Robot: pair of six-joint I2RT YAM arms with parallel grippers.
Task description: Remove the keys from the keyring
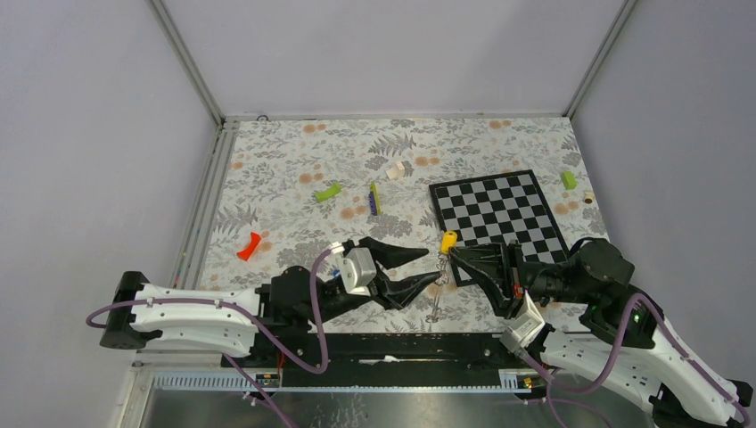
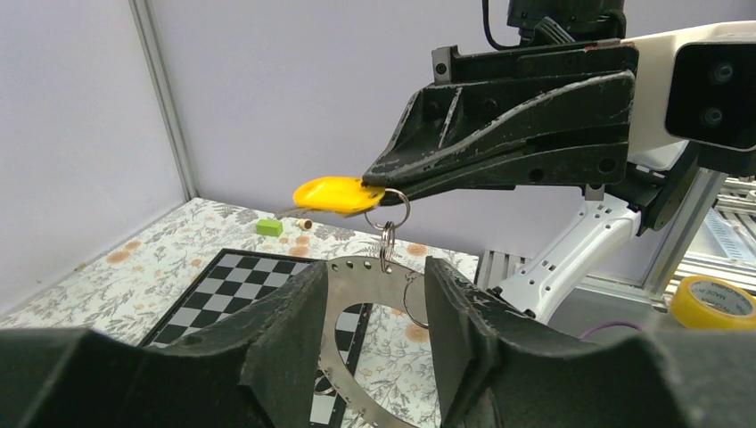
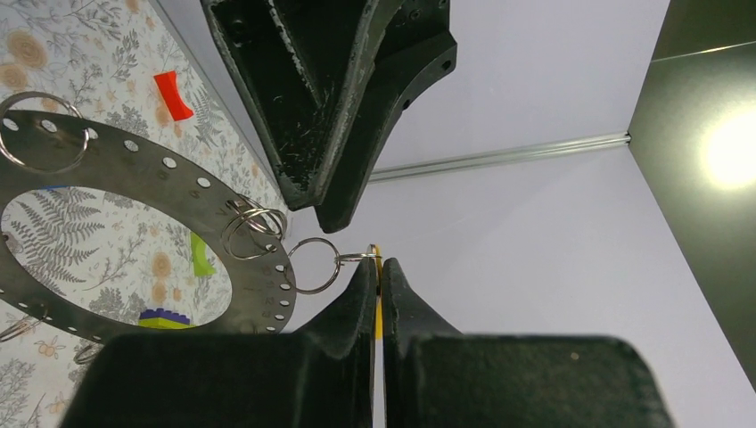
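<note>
**A:** Right gripper (image 3: 376,272) is clamped tight on the yellow key (image 2: 337,194), just off the board's (image 1: 499,209) near-left corner.

**B:** And the ring (image 3: 160,183) dangles below it on small loops (image 3: 312,239). Left gripper (image 1: 432,266) has its fingers apart, either side of the ring's top. Whether they touch it, can't tell.

Keyring (image 2: 357,281) hangs under the key (image 2: 334,194) in the right end effector (image 2: 370,185).

Top external: high, behind arm bases (image 1: 357,343), looking down over entire tabletop (image 1: 294,178). Left wrist: low, close, facing right claw (image 2: 370,189) across keyring (image 2: 357,276). Right wrist: close, tilted upward toward left claw (image 3: 321,209). Shared across views: keyring, yellow key (image 1: 448,239), both claws.
</note>
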